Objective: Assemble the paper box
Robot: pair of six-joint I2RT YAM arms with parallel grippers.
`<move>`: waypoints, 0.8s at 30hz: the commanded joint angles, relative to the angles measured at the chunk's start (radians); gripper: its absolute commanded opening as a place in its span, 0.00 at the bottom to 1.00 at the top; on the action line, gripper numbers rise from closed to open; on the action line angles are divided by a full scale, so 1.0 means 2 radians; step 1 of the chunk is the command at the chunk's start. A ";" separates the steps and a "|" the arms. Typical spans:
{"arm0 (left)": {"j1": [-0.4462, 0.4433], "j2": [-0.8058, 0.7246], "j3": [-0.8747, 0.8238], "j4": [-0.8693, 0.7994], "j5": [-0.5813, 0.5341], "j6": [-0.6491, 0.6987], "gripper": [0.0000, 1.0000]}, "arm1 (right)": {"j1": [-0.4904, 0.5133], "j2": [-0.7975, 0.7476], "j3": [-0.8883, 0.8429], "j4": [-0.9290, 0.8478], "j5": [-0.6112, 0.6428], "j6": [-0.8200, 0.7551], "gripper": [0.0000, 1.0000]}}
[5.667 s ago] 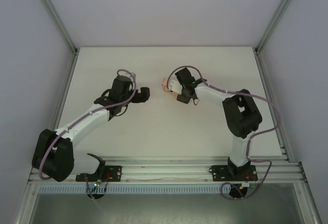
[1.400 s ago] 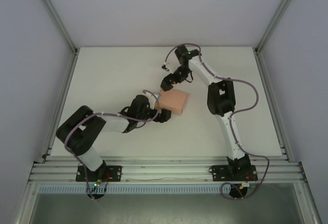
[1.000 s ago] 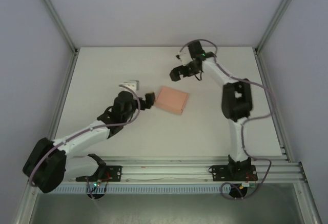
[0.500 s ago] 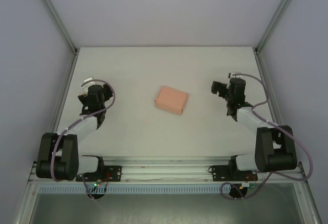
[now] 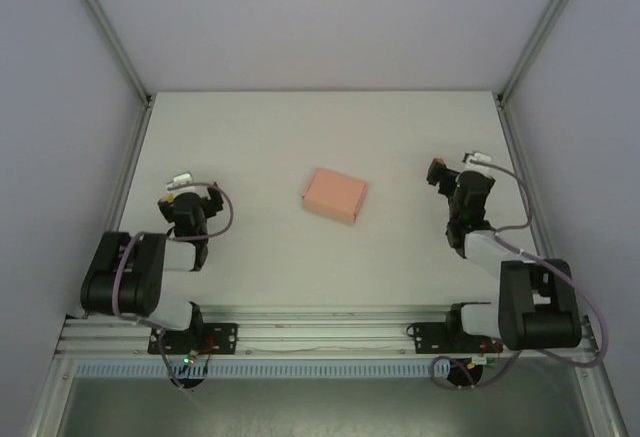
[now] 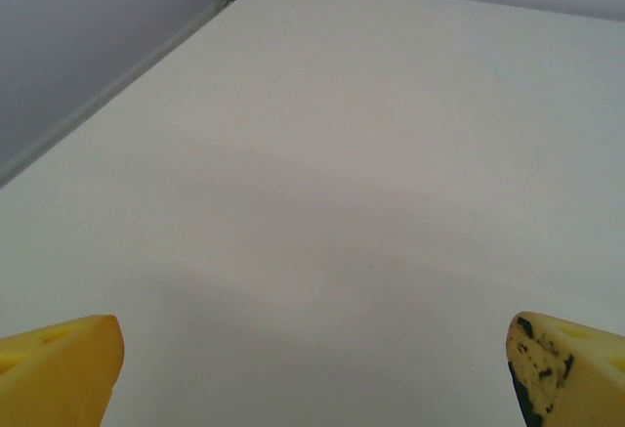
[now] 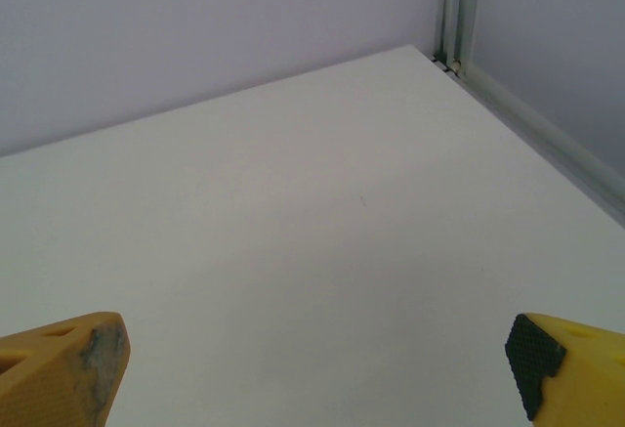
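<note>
Salmon-pink card forms the paper box, which lies flat near the centre of the white table, well apart from both arms. At the table's left side the left arm is folded compactly near its base. The left gripper faces the far edge with its yellow fingers spread wide. On the opposite side the right arm mirrors this pose, and the right gripper is likewise spread. The box's long axis runs left-right, with the right end skewed slightly toward the bases. It appears closed, but the seams are too small to confirm. Grey enclosure walls bound the table.
</note>
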 commanded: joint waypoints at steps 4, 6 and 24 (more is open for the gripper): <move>-0.004 0.003 0.014 0.055 0.020 0.018 1.00 | -0.015 0.092 0.014 0.017 -0.008 0.015 1.00; -0.005 -0.006 0.023 0.018 0.020 0.015 1.00 | -0.019 0.097 -0.011 0.073 -0.011 0.019 1.00; -0.010 -0.003 0.024 0.025 0.013 0.021 1.00 | -0.018 0.095 -0.006 0.059 -0.013 0.015 1.00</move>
